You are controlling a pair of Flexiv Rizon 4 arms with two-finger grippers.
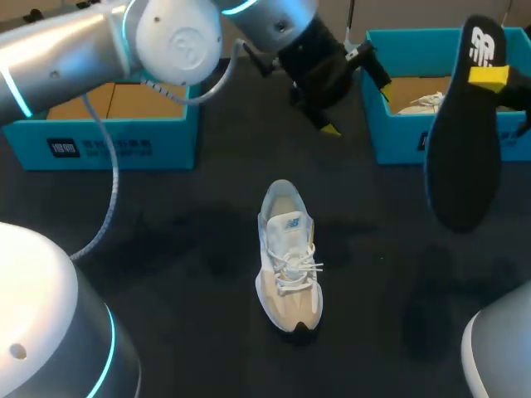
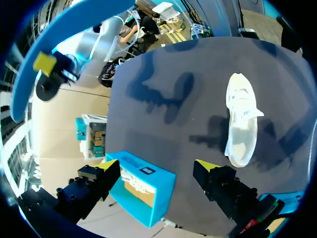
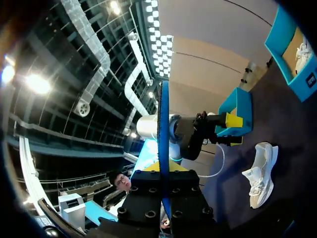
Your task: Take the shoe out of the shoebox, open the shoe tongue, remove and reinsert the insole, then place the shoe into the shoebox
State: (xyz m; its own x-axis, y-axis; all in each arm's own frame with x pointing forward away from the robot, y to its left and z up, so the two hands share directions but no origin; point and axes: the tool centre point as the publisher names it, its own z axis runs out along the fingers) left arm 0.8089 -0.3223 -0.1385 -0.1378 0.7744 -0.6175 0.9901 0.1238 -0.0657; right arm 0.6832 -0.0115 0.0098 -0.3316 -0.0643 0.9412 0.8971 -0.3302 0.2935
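Note:
A white and beige shoe lies on the dark table, its toe toward the near edge. In the left wrist view the shoe lies ahead of the fingers. My right gripper is shut on a black insole with a blue underside, held upright in the air over the table's right side. The right wrist view shows the insole edge-on between my right gripper fingers. My left gripper hangs open above the far middle, near the right shoebox, with nothing in it.
The right shoebox holds a second white shoe. Another blue box stands at the far left, behind my left arm. My left gripper hovers over the table beside the right shoebox.

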